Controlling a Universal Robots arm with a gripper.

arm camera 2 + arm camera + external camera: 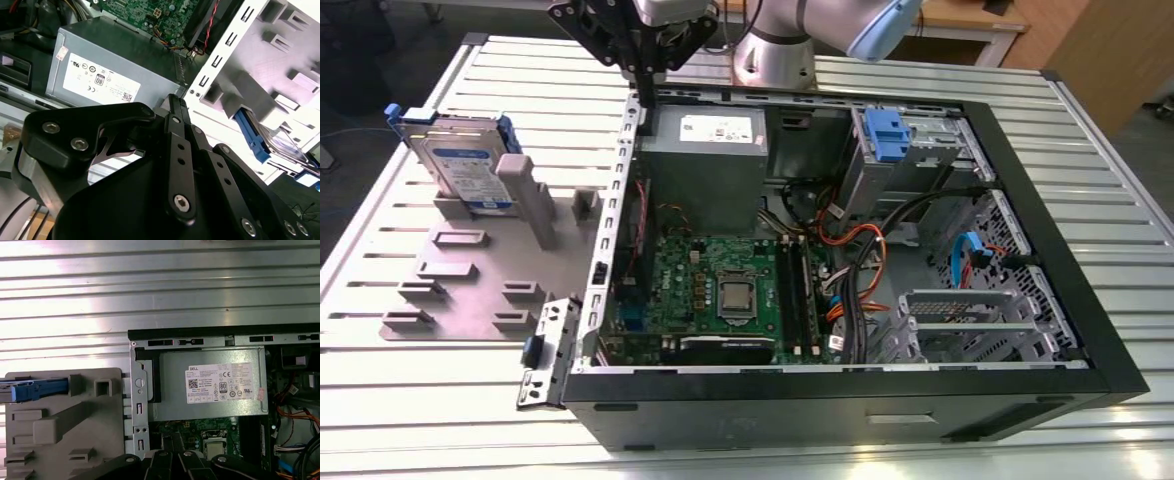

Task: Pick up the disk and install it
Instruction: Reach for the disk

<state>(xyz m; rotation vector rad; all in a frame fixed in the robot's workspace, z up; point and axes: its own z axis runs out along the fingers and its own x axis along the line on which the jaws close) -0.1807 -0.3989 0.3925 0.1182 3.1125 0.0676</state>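
- My end effector hangs over the rear edge of the open computer case, above the power supply, with its fingers pinched together and empty
- The disk stands on edge in a grey fixture on the counter, at the exterior view's left, well apart from the end effector
- I judge this to be the reach: I would spread the fingers early, square them to the disk's flat faces and clear the case wall

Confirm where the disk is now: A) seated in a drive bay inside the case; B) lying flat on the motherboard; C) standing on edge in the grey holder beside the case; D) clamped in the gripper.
C: in the exterior view the disk stands on edge in the grey holder, outside the open case, with the gripper apart from it.
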